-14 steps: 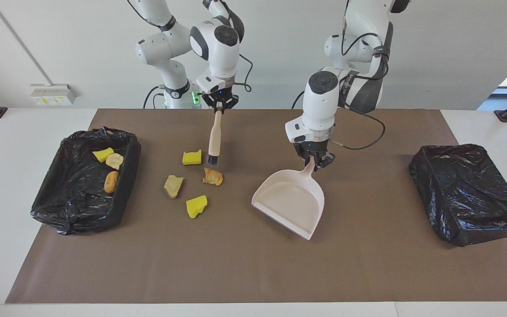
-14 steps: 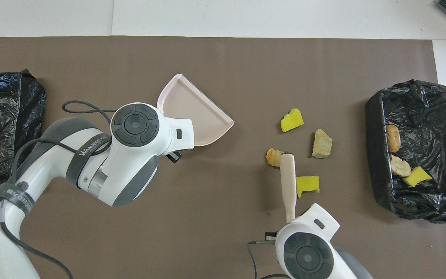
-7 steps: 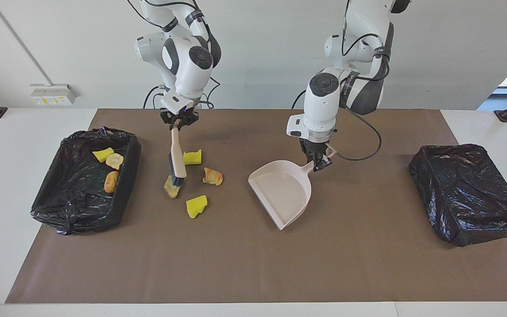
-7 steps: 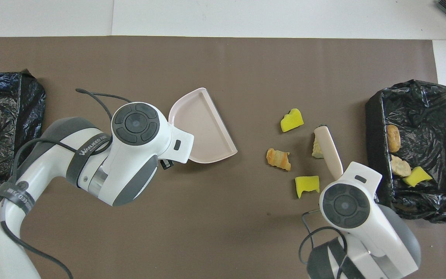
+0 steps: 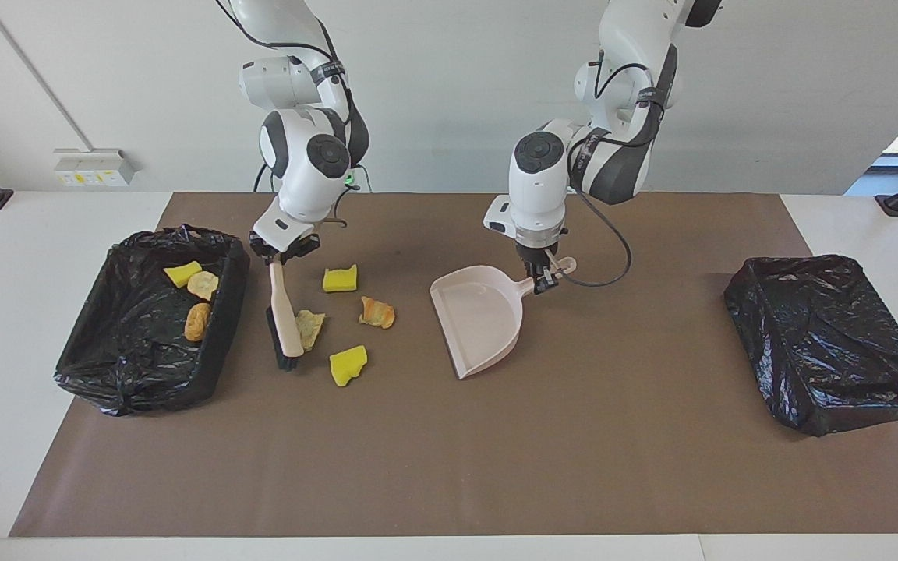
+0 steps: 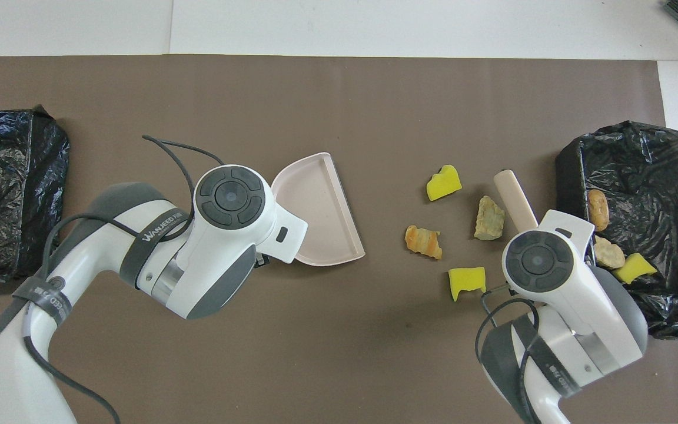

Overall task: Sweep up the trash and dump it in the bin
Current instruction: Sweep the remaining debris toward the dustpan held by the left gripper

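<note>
Four loose trash lumps (image 5: 340,315) beside the lined bin (image 5: 149,327), likely light, spongy, best swept; right gripper (image 5: 281,253) clenched on brush (image 5: 285,327), left gripper (image 5: 541,276) gripping dustpan (image 5: 480,319) handle.

The right gripper (image 5: 284,251) clamps a brush (image 5: 285,327) whose bristles rest on the mat beside a tan scrap (image 5: 309,328). Two yellow chunks (image 5: 340,278) and another brown piece (image 5: 376,312) lie near that scrap. Toward the left arm's end from it, the left gripper (image 5: 540,276) grips a pink dustpan (image 5: 476,319). The bin (image 5: 149,366) beside the brush holds three lumps.
</note>
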`<state>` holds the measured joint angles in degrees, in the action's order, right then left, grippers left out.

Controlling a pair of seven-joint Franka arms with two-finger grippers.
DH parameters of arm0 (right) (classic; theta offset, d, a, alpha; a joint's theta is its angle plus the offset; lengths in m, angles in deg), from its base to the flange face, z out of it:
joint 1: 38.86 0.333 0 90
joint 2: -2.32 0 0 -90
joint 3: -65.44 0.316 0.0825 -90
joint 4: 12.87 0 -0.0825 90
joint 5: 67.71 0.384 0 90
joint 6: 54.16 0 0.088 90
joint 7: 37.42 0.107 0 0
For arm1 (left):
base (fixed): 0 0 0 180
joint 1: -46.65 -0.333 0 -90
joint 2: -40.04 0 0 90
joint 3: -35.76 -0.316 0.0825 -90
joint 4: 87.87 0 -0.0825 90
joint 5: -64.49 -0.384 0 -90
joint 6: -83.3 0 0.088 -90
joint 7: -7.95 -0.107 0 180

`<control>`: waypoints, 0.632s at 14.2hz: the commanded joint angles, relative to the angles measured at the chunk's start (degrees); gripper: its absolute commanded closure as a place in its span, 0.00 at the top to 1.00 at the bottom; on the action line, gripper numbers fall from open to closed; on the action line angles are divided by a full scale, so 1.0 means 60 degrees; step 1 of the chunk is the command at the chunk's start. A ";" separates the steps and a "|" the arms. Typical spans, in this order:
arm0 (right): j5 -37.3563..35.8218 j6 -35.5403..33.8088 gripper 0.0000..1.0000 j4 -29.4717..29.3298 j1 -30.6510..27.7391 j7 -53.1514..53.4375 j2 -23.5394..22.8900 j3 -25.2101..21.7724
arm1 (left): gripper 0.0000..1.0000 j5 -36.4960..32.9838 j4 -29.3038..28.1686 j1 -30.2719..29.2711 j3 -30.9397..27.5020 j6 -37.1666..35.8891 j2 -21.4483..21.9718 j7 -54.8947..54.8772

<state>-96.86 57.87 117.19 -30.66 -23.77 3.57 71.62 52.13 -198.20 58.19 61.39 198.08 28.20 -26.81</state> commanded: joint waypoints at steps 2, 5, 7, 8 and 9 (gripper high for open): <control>0.1059 0.0094 0.00 -0.0377 -0.0180 0.0480 -0.0560 0.0185 | 0.00 -0.0167 -0.0289 0.0098 0.0167 -0.0058 0.0245 -0.0065; 0.3108 0.0108 0.00 -0.0333 0.0126 0.0523 -0.0792 0.0200 | 0.00 -0.0181 -0.0581 0.0171 0.0284 -0.0131 0.0449 -0.0065; 0.4165 0.0370 0.00 -0.0348 0.0478 0.0552 -0.0969 0.0200 | 0.00 -0.0182 -0.0685 0.0215 0.0299 -0.0263 0.0553 -0.0065; 0.4619 0.0444 0.00 -0.0348 0.0712 0.0553 -0.1042 0.0200 | 0.00 -0.0182 -0.0743 0.0244 0.0299 -0.0321 0.0582 -0.0065; 0.5189 0.0576 0.00 -0.0348 0.0743 0.0538 -0.1072 0.0200 | 0.00 -0.0182 -0.0801 0.0259 0.0313 -0.0322 0.0626 -0.0065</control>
<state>-70.99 59.84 115.80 -27.12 -21.05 -1.11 72.49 52.10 -200.44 58.76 63.79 196.98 29.44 -26.83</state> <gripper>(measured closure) 0.731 0.674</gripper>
